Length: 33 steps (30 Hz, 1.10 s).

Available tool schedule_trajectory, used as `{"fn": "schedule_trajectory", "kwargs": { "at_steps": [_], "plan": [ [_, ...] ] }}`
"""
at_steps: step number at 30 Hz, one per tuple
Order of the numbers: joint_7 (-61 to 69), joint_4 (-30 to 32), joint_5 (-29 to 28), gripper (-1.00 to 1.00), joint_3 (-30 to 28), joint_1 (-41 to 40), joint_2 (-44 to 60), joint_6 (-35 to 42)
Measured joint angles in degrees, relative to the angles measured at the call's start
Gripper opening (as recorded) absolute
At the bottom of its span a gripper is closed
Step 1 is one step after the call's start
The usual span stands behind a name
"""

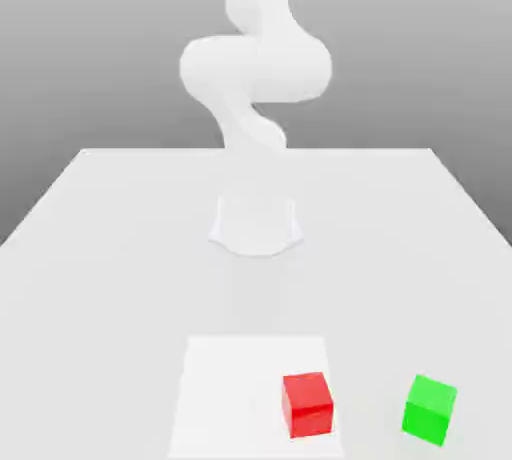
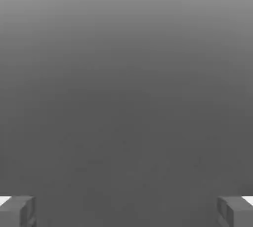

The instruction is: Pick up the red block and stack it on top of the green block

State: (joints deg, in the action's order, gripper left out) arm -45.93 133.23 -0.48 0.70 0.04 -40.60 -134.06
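While you are getting ready to pick it up, the red block [image 1: 307, 404] is sitting flat on the table [image 1: 120, 248], at the near edge and a bit to the exterior view's right, on a paler square patch [image 1: 225, 388] of the table top. The green block [image 1: 430, 409] is resting near it, further to the exterior view's right, with a clear gap between them. Both are looking like small hard cubes with smooth, plain sides, so you are probably dealing with something light and stiff that will not squash, but it may be a little slippery. Taking hold across two flat sides that face away from each other, around the middle, looks like your best bet. The exterior view is giving you the blocks, the table and the white arm [image 1: 255, 68] rising at the far side. The hand view is giving you the gripper [image 2: 126, 211] instead: its two grey fingertips [image 2: 17, 211] are standing wide apart and holding nothing, with plain grey beyond them.
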Motion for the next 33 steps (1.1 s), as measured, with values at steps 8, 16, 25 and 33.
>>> {"fn": "schedule_trajectory", "kwargs": {
  "at_steps": [8, 16, 25, 33],
  "plan": [
    [-0.2, 4.7, -1.5, 0.0, 1.9, 0.3, 17.0, -7.4],
    [-0.1, 9.3, -2.4, 0.0, 3.2, 1.2, 33.6, -14.6],
    [0.9, 13.0, -2.0, 0.0, 3.8, 2.7, 52.2, -24.1],
    [-0.4, 12.0, -3.7, -1.0, 2.7, 3.5, 59.9, -30.4]
  ]
}}
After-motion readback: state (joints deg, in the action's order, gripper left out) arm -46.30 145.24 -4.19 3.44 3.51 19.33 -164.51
